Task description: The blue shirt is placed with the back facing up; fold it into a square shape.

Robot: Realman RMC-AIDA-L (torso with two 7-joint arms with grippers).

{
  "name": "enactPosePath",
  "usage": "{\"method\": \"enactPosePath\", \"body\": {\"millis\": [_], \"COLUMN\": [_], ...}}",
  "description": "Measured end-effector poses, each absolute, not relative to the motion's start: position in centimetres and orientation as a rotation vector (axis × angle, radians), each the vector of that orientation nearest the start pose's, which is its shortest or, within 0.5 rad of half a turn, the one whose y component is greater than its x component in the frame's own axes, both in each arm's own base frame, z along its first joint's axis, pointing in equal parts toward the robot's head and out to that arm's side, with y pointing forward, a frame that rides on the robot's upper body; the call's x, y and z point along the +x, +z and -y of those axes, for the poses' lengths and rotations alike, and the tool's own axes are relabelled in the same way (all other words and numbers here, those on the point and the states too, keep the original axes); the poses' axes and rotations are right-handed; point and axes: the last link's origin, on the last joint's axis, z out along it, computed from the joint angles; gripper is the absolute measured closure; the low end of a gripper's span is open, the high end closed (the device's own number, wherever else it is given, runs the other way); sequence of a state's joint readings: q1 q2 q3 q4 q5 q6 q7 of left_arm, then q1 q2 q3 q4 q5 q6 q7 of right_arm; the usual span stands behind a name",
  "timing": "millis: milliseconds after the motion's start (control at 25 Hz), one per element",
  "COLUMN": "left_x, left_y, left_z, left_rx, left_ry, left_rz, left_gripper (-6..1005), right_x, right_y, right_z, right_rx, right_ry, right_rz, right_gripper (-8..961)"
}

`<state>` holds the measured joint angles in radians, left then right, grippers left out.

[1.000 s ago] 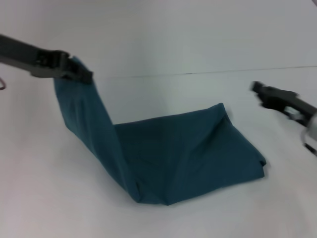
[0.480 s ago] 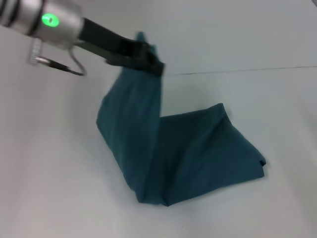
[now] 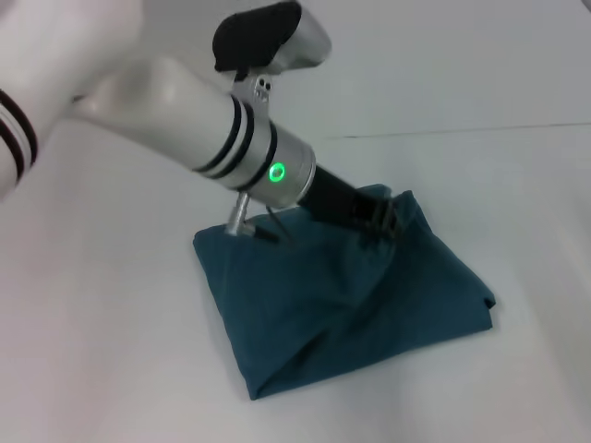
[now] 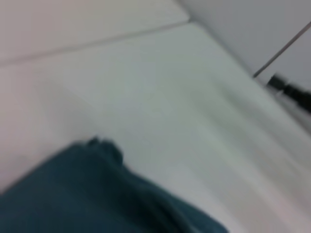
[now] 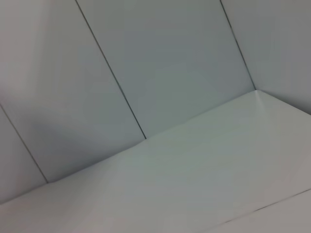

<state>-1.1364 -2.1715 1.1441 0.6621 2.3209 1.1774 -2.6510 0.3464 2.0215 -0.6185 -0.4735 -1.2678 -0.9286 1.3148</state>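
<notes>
One fold is being laid: the left gripper [image 3: 386, 221] is clamped on the shirt [image 3: 369, 305] edge, low over the far right corner. The shirt lies on the table [image 3: 111, 369]. Next: release, then withdraw clear.

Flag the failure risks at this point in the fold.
1. The left gripper sits low on the far edge of the blue shirt; pulling away could drag the top layer back.
2. The folded layers look uneven, with a diagonal ridge near the front corner, so the result may not come out square.
</notes>
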Motion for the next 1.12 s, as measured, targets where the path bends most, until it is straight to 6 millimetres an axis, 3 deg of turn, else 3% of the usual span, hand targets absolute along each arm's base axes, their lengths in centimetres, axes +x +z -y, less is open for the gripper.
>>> {"method": "enactPosePath", "body": {"millis": [240,560,680,880,1120], "left_x": [-6.5,-5.7,-6.0,-8.1,-13.4], "left_y": [-10.5,-10.4,-10.2,-7.2,-1.0], "left_z": [-40.4,-39.0,-38.7,-39.0,-38.4], "left_rx": [-2.705,-2.837,-2.855,-2.82,-2.705], "left_ry": [-0.167,-0.264,-0.258,-0.382,-0.572], "left_rz": [1.435,1.435,1.425,1.312,1.127], "left_gripper": [923,525,459,350,176], "right_x": [39.3,38.7,38.3,37.0,32.9], "right_y": [8.7,8.7,8.6,8.5,9.6], "right_z": [-34.0,-34.4,-34.3,-34.3,-34.8], "right_rx": [-1.524,-1.548,-1.592,-1.741,-2.064], "right_ry": [0.833,0.844,0.843,0.809,0.721], "right_rz": [-1.094,-1.074,-1.053,-1.014,-1.004], "right_gripper": [955,955,955,955,954]}}
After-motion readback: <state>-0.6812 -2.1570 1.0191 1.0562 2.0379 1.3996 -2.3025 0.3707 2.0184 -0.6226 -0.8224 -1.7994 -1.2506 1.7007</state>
